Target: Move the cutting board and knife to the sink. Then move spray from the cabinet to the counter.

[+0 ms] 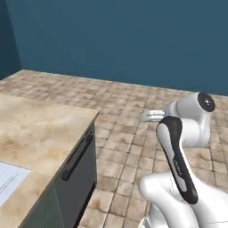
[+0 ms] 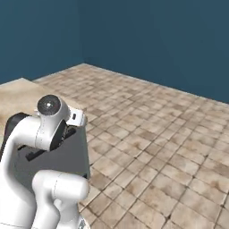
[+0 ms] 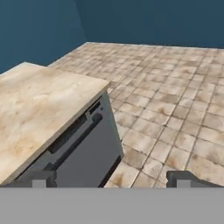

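The beige-tan marble counter ends here on the left, also seen in the right base view and in the hand view. My gripper hangs beyond the counter's corner, above the tiled floor, looking along the counter's end face. It is open wide, and between its two dark fingertips there are only the counter's dark grey front panel and floor. My white hand pokes out behind the arm's elbow. The cutting board, knife, spray and cabinet are out of view. A pale lined patch lies on the counter at the frame's edge; I cannot tell whether it belongs to the sink.
Below the counter's end is a dark grey front panel with a black bar handle. Brown tiled floor stretches wide to the right and ahead, up to dark blue walls.
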### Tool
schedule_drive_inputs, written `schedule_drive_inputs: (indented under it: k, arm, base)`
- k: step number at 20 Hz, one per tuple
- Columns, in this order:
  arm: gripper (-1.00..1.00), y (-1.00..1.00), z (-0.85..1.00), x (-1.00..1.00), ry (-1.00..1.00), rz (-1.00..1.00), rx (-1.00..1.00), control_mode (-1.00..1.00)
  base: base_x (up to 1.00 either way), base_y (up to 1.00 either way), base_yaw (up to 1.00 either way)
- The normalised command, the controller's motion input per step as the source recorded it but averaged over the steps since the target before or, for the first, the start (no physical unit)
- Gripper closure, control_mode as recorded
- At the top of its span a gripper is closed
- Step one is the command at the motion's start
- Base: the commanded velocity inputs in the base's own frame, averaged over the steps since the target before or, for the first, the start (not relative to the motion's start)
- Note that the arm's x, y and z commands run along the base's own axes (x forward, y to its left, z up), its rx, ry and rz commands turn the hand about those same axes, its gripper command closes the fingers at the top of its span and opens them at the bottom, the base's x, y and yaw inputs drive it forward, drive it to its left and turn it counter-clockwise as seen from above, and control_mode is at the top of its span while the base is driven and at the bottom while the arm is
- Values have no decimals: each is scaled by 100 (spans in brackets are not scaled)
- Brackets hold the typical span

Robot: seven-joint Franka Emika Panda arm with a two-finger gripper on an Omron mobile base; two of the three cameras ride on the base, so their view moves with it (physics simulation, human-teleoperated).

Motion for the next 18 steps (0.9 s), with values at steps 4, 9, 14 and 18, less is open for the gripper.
schedule_drive_inputs:
  k: [4,9,14,18]
  arm:
    - [-100,0,0,0,0,0,0,100]
    - [-100,0,0,0,0,0,0,100]
    - [-100,0,0,0,0,0,0,100]
    - [-100,0,0,0,0,0,0,100]
  base:
    - [-24,-66,-67]
    - [-20,-55,-74]
    - [-13,-43,-78]
    - [-8,-31,-78]
